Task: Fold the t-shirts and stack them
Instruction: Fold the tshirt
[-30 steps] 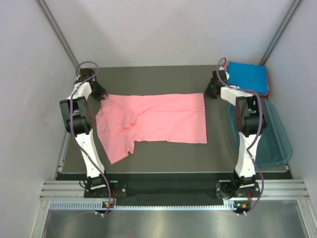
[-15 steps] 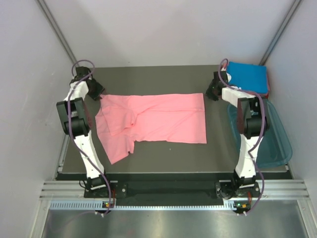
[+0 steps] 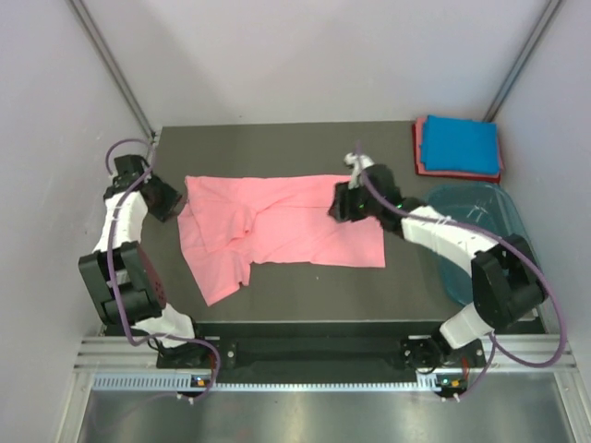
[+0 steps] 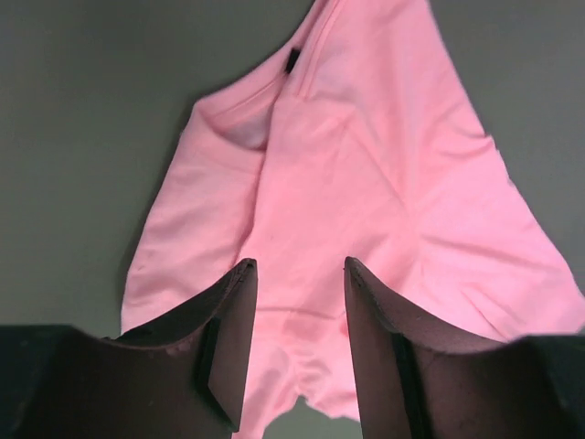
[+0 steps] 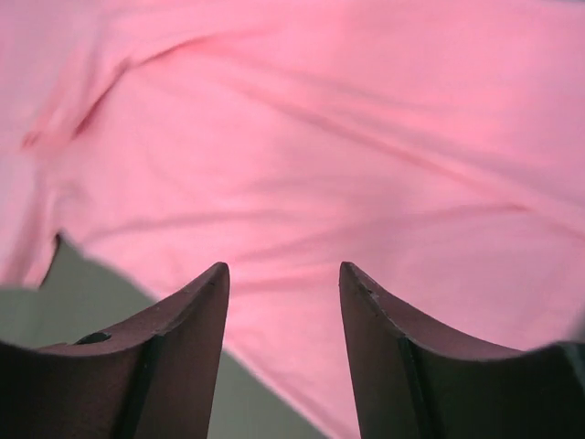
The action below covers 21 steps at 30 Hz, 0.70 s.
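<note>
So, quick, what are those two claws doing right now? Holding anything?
Left gripper: open, holding nothing, pointed at the salmon-pink t-shirt.
Right gripper: open, holding nothing, over the same shirt.

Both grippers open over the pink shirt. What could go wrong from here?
1. The right gripper hovers over flat cloth of the salmon-pink shirt, inboard of its right edge; closing there may bunch it rather than lift a clean fold.
2. The shirt lies creased, its lower-left part skewed; folding now could lock that in.
3. The right arm reaches across the teal tub; swinging back might nudge it.
</note>
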Motion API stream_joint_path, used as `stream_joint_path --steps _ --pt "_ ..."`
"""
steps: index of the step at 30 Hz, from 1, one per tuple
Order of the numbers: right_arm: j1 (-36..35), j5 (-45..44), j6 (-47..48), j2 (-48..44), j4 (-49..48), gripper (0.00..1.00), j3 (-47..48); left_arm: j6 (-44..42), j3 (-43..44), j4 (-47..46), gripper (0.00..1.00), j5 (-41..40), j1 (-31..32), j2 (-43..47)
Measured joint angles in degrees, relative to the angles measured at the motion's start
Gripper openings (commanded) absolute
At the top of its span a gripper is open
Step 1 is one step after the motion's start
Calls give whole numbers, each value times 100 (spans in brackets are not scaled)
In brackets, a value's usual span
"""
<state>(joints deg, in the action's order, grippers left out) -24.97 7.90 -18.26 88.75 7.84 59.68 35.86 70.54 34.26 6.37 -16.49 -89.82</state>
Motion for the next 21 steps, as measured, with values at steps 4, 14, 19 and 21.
stream_joint_path --steps 4,14,19,21 --pt "-1491 74 603 -175 -551 58 -439 48 -614 11 46 957 -835 260" --pt "-3823 -372 1832 1196 -1497 68 457 129 -1982 503 46 1143 -1488 1853" --pt "-4127 -433 1729 1742 -1716 68 603 142 -2437 962 45 758 -1432 2437" --pt "-3993 -446 1493 1679 -1954 68 396 208 -2472 1220 45 669 -1416 2693"
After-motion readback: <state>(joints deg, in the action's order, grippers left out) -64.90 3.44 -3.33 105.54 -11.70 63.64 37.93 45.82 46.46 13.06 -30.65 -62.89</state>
